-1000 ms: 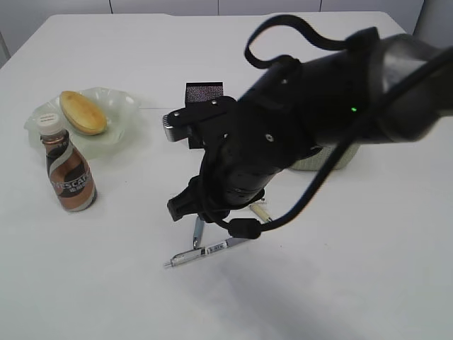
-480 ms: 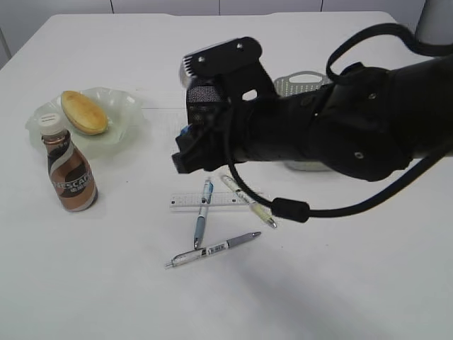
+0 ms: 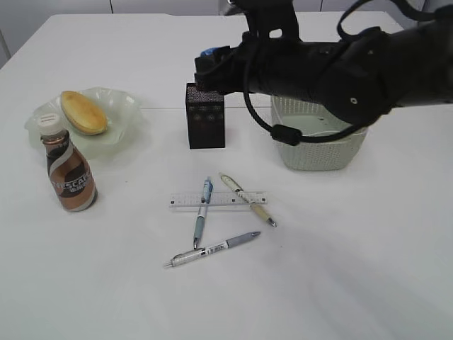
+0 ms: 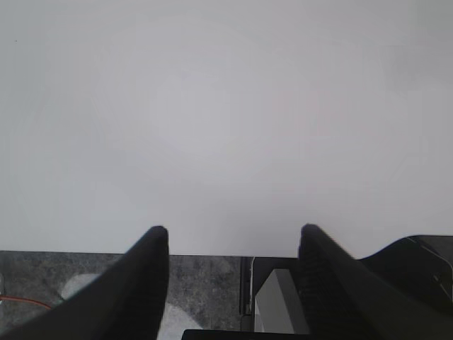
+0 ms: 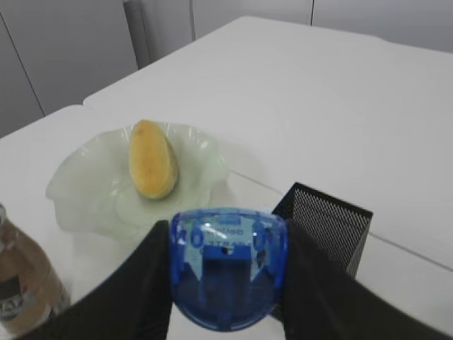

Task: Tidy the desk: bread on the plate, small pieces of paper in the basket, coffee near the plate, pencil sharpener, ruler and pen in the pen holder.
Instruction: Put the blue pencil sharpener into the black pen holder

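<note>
From the exterior view, my right arm reaches across the white tabletop [image 3: 106, 283], its claw [image 3: 209, 55] poised just above the black mesh pen holder [image 3: 205, 116] with a blue pencil sharpener [image 3: 207, 52] peeking out, carried there, by my reckoning, so it can drop straight into the open top. The bread [image 3: 83, 112] lies on the wavy green plate [image 3: 131, 106] and the coffee [image 3: 67, 165] stands just beside that plate, so both look settled. The ruler [image 3: 185, 200] lies flat in front of the holder with three pens across or near it: a blue pen [image 3: 203, 212], a yellowish pen [image 3: 248, 200] and a silver pen [image 3: 212, 249], all waiting to be collected. The basket [image 3: 322, 145] sits to the holder's right; what it holds I cannot tell. From the left wrist view, my left claw [image 4: 233, 237] hangs open and empty over bare tabletop [image 4: 226, 120] at the edge, parked clear of the work. From the right wrist view, my right claw [image 5: 226, 265] clamps the pencil sharpener [image 5: 228, 265] between its two fingers [image 5: 145, 283], with the pen holder [image 5: 325, 223] close below and to the right, and the bread [image 5: 151, 158] on its plate [image 5: 81, 191] beyond; a bottle at the left edge is probably the coffee.
</note>
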{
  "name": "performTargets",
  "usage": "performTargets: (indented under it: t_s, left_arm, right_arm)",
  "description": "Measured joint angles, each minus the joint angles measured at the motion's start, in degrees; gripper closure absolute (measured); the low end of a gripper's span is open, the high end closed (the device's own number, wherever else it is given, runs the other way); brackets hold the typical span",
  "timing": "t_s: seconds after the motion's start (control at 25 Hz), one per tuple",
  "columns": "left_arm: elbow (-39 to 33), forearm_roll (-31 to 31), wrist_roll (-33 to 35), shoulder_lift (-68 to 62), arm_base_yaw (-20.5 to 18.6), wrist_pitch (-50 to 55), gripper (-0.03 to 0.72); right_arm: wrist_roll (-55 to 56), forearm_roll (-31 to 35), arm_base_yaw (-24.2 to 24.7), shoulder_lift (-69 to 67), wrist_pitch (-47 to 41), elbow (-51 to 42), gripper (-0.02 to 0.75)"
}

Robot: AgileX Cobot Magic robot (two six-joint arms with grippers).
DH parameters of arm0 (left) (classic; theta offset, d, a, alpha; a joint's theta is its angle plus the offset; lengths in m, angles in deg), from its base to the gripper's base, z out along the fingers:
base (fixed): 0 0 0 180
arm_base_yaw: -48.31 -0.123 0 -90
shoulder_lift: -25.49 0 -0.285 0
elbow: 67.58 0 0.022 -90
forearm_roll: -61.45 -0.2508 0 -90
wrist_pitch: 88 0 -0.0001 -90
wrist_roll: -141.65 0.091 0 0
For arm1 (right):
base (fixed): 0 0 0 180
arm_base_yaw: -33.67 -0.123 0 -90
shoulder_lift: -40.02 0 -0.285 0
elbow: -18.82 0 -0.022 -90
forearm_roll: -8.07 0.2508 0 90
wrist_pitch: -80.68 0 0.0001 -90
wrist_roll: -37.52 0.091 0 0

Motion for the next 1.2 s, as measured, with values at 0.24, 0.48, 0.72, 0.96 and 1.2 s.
performTargets:
  t_s: [0.24, 0.48, 0.72, 0.96, 1.2]
  left_arm:
    - [0.0, 0.0, 0.0, 0.0, 0.0, 0.11, 0.263]
    - [0.0, 0.0, 0.0, 0.0, 0.0, 0.45, 0.263]
    - [0.0, 0.0, 0.0, 0.0, 0.0, 0.6, 0.263]
    - [0.0, -0.11, 0.0, 0.0, 0.0, 0.7, 0.263]
    - [0.0, -0.9, 0.0, 0.0, 0.0, 0.7, 0.263]
  right_arm:
    - [-0.22, -0.23, 0.84, -8.87, 0.31, 10.76, 0.443]
    - [-0.22, -0.36, 2.31, -18.04, -0.34, 19.96, 0.443]
    - [-0.22, -0.36, 3.38, -22.81, -1.53, 25.96, 0.443]
    - [-0.22, -0.36, 4.46, -26.61, -2.28, 29.89, 0.443]
    - [-0.22, -0.36, 4.6, -27.6, -2.68, 31.11, 0.443]
